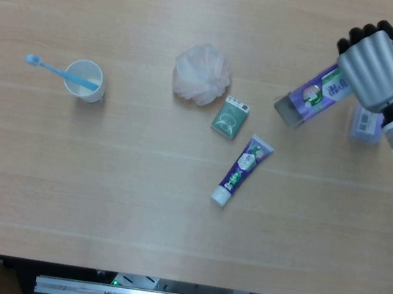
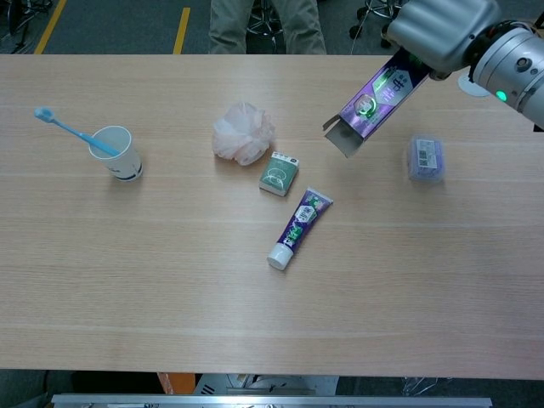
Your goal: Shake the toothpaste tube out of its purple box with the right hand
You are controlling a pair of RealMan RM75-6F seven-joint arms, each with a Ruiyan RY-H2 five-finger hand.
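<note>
The right robot hand (image 1: 375,69) was raised above the far right part of the worktop (image 1: 101,192), its fingers wrapped around the upper end of the purple box (image 1: 309,97), which it held tilted with the open end pointing down and toward the middle of the worktop; in the chest view the same robot hand (image 2: 442,30) gripped the box (image 2: 372,103) near the top edge of the frame, and the opened flaps at the lower end hung clear of the surface. The toothpaste tube (image 1: 240,170) lay flat on the worktop, out of the box and apart from it, its white cap toward the near edge and its crimped end pointing back toward the box; the chest view showed the tube (image 2: 297,227) just in front of a small green packet (image 2: 279,173). A pale pink bath pouf (image 1: 203,74) sat just beside that packet on its far left side. Well to the left stood a white cup (image 1: 85,80) with a blue toothbrush (image 1: 53,69) leaning out of it. A small bluish wrapped block (image 2: 425,159) lay on the worktop near the right robot hand, below the box. The left robot hand appeared in neither view
</note>
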